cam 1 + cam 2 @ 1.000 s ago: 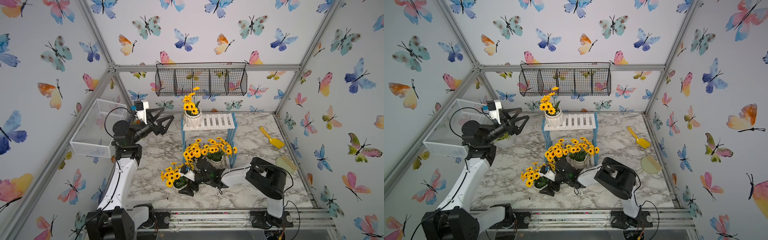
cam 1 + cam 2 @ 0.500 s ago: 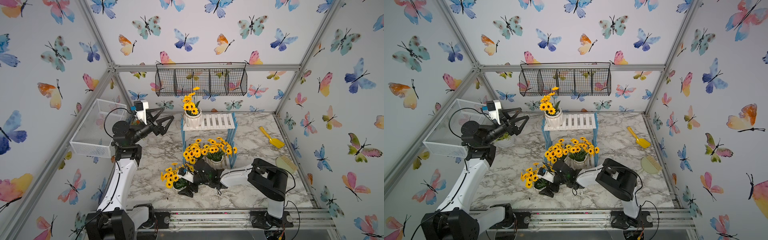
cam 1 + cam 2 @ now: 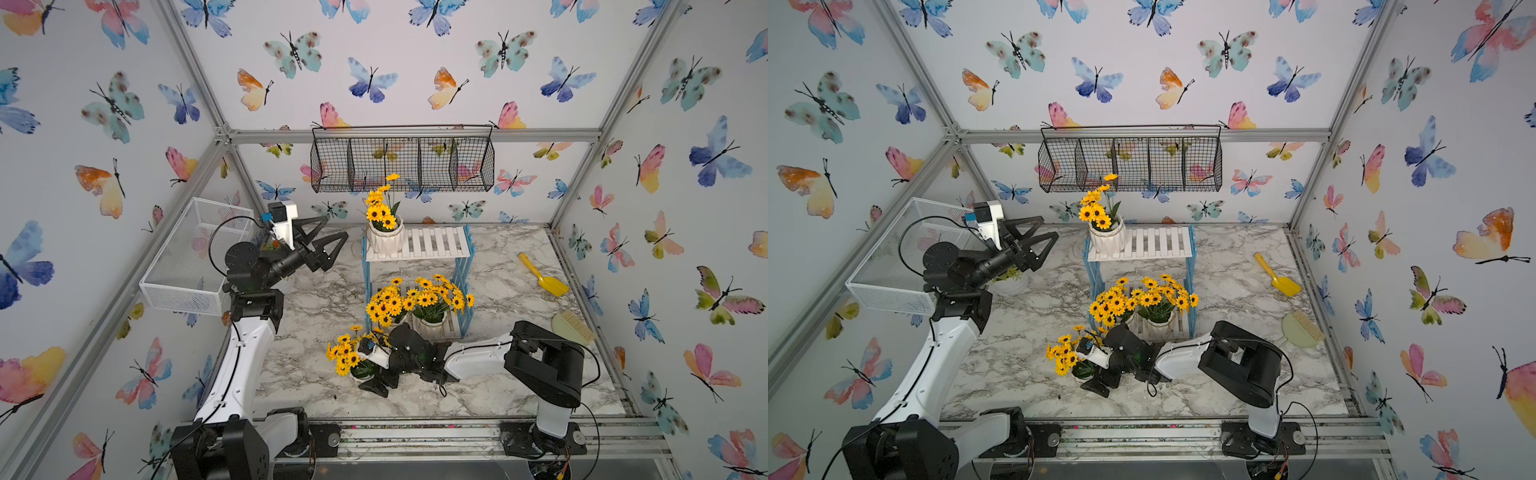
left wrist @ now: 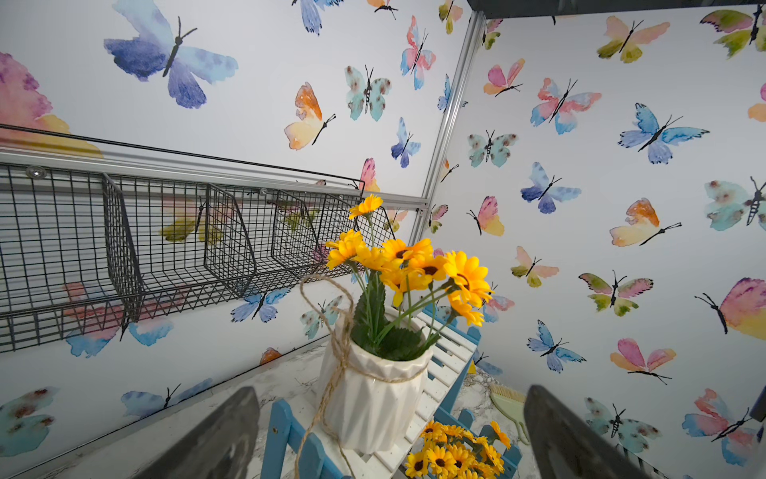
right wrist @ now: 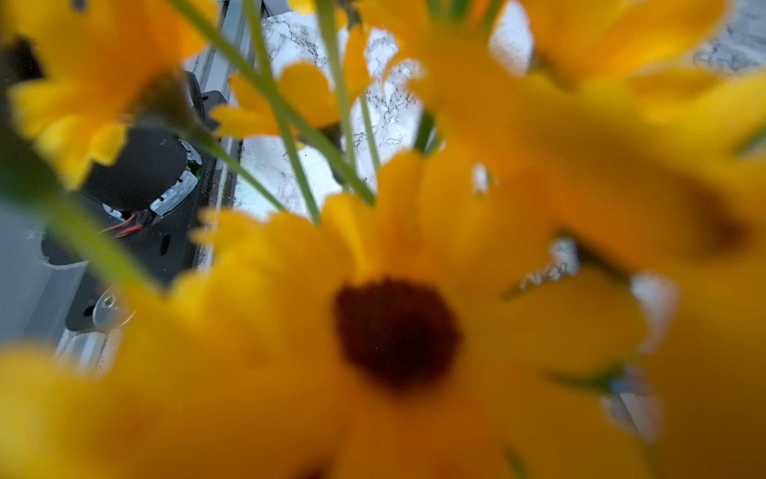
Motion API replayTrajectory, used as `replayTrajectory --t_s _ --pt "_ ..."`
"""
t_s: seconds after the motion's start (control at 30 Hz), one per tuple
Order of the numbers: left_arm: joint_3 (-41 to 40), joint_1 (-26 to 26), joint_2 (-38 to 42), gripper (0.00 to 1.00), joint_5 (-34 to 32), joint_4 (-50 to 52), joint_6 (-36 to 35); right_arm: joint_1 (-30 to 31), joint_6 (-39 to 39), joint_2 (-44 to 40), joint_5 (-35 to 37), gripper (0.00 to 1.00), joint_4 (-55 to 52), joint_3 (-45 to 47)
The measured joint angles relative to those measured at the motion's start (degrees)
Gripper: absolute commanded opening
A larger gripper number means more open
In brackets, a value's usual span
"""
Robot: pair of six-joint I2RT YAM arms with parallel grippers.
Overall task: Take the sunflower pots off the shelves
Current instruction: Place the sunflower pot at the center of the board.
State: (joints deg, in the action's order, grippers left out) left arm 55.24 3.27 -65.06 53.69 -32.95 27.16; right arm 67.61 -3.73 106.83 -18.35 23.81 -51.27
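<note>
Now, at lower centre in both top views, your right gripper [image 3: 368,368] lies low on the tabletop [image 3: 316,307], its jaws spread wide either side of one sunflower pot [image 3: 345,356]. Behind it, two sunflower pots [image 3: 432,326] sit on the lower board of the shelves [image 3: 436,245]. The fourth pot [image 3: 384,243] stands at the upper board's left end. Your left gripper [image 3: 336,228], spread and empty, hovers apart to its left.

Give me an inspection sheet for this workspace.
Surface: marble tabletop, dark specks near front.
Job's things: top-board pot and two lower-board pots on the shelves; tabletop pot already down.
Clutter: yellow scoop, green brush, white mesh basket, black wire basket, white pot behind left arm.
Grippers: left gripper open, facing top-board pot; right gripper open, jaws at tabletop pot.
Cables: right-arm cable loops onto tabletop.
Surroundings: butterfly walls, aluminium frame.
</note>
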Motion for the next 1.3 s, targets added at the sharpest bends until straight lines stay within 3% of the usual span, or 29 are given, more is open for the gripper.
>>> replayTrajectory --t_s 0.4,1.3 --pt "-0.2 0.0 0.1 0.99 0.0 0.0 -0.2 0.0 0.0 -2.9 0.9 0.99 -5.8 0.1" --pt "-0.4 0.0 0.5 0.99 0.0 0.6 -1.6 0.0 0.1 -10.6 0.0 0.99 -5.5 2.1"
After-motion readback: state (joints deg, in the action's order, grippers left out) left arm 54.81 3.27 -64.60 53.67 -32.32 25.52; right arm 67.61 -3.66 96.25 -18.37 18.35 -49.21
